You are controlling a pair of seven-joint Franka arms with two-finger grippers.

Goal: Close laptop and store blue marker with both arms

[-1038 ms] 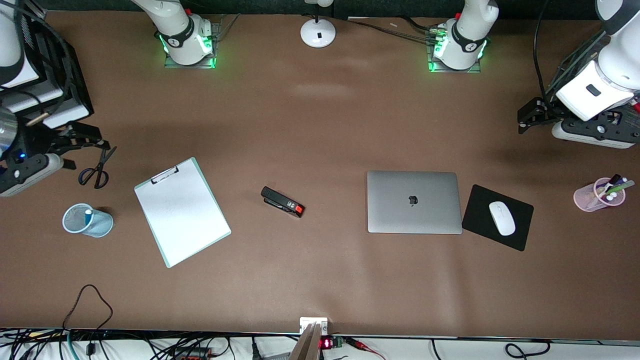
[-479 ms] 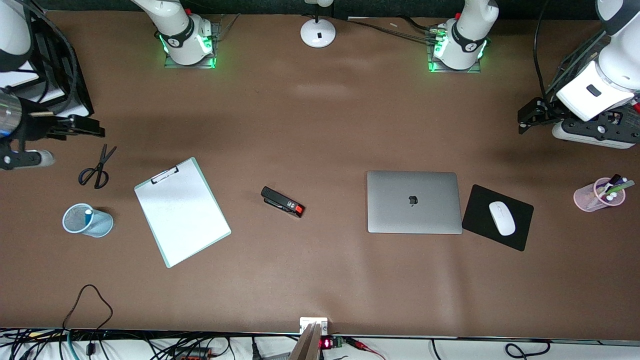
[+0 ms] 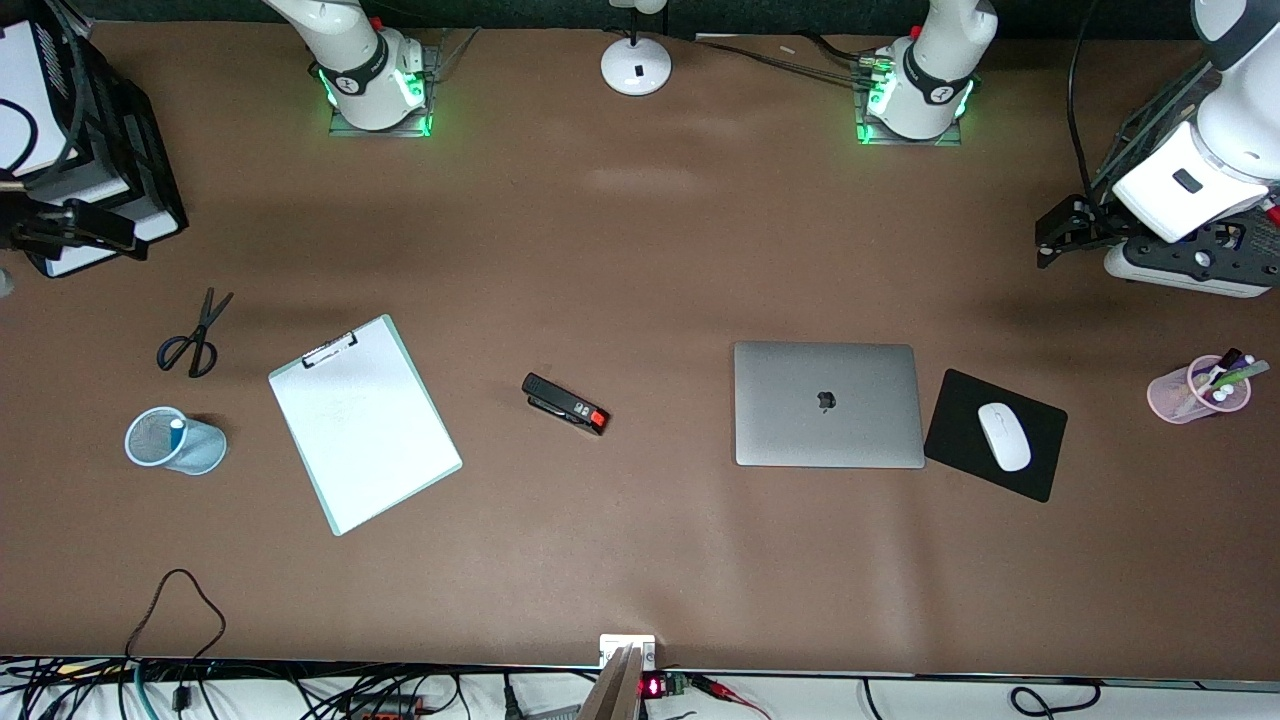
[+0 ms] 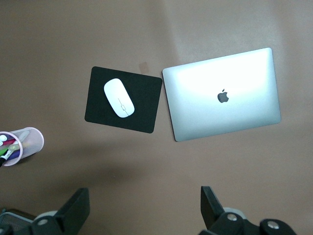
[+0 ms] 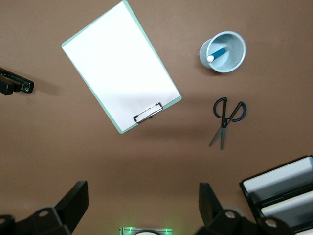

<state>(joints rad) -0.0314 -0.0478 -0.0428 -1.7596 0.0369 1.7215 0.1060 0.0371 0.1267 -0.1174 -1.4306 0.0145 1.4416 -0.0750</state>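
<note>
Both grippers high, the left arm waiting at its own end of the table, the right still drawing back toward its own. Left gripper (image 4: 142,215): fingers spread wide, nothing between them, over bare table near the pink cup. Right gripper (image 5: 139,210): fingers likewise spread and empty, over the table's right-arm end; in the front view only a dark part of it shows at the frame edge.

Nearest the front camera: clipboard (image 3: 364,423) lying flat at a slant, white sheet up. Beside it, toward the right arm's end, light blue mesh cup (image 3: 174,440); blue marker (image 3: 177,427) stands inside it, pale cap end up. The right wrist view confirms the marker (image 5: 216,54) leaning within the cup's rim.

Same band, mid-table: black stapler (image 3: 565,404) with red tip. Toward the left arm's end, laptop (image 3: 827,404) shut flat, lid up, dark logo showing. Just beside it, black mouse pad (image 3: 960,420) carrying a white mouse (image 3: 1003,436). Well apart, pink cup (image 3: 1190,392) holding pens.

Farther from the camera: scissors (image 3: 194,337), open, lying near the mesh cup. Black tray (image 3: 120,150) at the table's edge.
</note>
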